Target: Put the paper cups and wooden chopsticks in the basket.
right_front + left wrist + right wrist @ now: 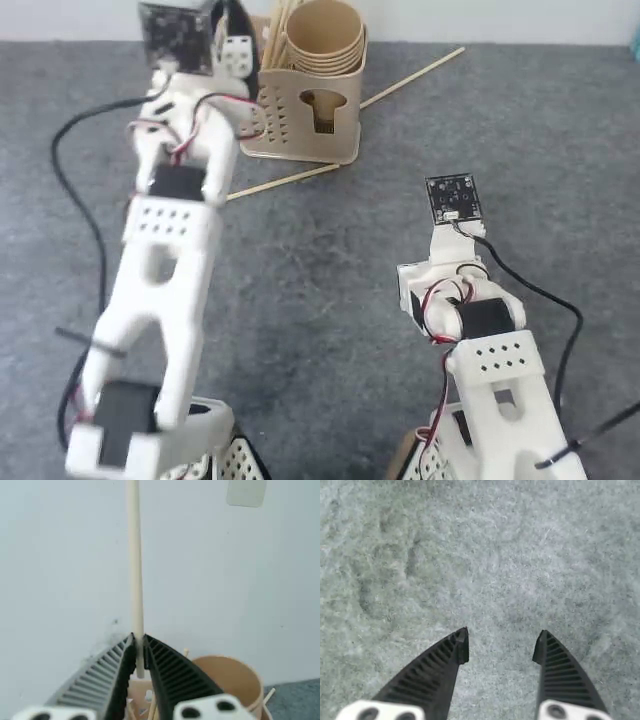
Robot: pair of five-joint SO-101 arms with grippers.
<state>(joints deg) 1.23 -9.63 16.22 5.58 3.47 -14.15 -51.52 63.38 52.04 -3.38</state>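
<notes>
At the far edge of the grey felt worktop [330,280], left of its middle, we see the left gripper [139,642] poised over the beige perforated basket [300,125], its ribbed black fingers [170,672] pinched nearly together on a single wooden chopstick [134,555] that runs straight out past the fingertips against the pale wall. Just beside the gripper, the stack of paper cups [325,35] stands nested and upright in the basket's right-hand compartment, while a bundle of chopsticks [278,30] stands in the compartment to its left. Two more sticks lie on the felt outside: a second chopstick [282,182] rests just in front of the basket, one end at its base, and a third chopstick [412,77] angles away from the basket's right side toward the far edge. Well apart from all this, just right of the worktop's middle, the right gripper [501,647] hangs above bare felt with its fingers [440,672] spread wide and nothing between them.
</notes>
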